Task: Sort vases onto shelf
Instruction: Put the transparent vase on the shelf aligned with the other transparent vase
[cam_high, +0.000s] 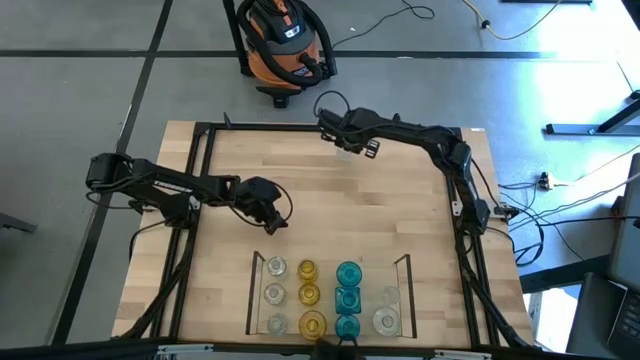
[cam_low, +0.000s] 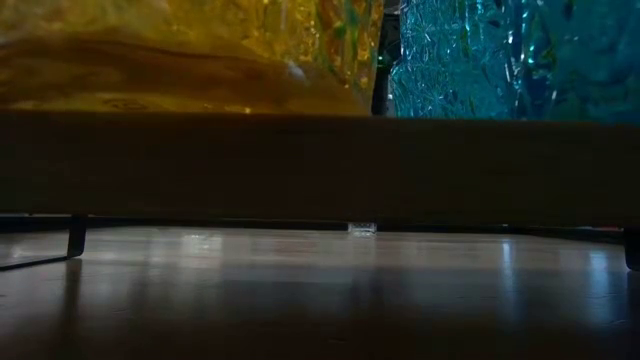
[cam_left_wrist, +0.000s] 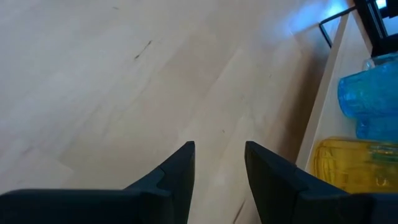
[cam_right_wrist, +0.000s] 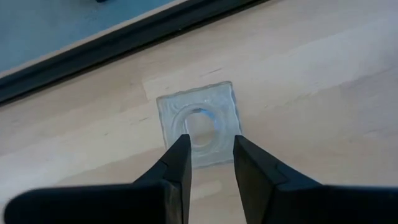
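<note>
The right gripper (cam_right_wrist: 210, 163) hangs over the far edge of the worktop, a little right of its middle; its fingers are spread with a gap between them, and that gap lies just short of a clear squarish vase (cam_right_wrist: 199, 123) standing upright on the bare wood, mouth up; the fingers (cam_right_wrist: 179, 158) are apart from the glass and grip nothing. The approach from above, lined up on the mouth, suggests a pick by the rim or across the flat sides; the square walls give the pads parallel faces, though the glass is likely to be slick. In the high view this vase (cam_high: 346, 152) shows only faintly under the gripper, near the black frame (cam_high: 270, 127) that runs along the far edge.

The left gripper (cam_left_wrist: 219, 163) sits left of the worktop's centre, fingers spread and empty, over bare wood; it seems to wait there, short of the shelf, clear of the right arm's path.

The shelf (cam_high: 253, 292) lies against the near edge, at its middle; the vases stand in columns by colour: clear (cam_high: 275, 267) nearest the left edge, then amber (cam_high: 307, 270), then teal (cam_high: 348, 272), then clear again (cam_high: 388, 296) on the right. That last column looks shortest, so I judge the stray vase belongs there.
</note>
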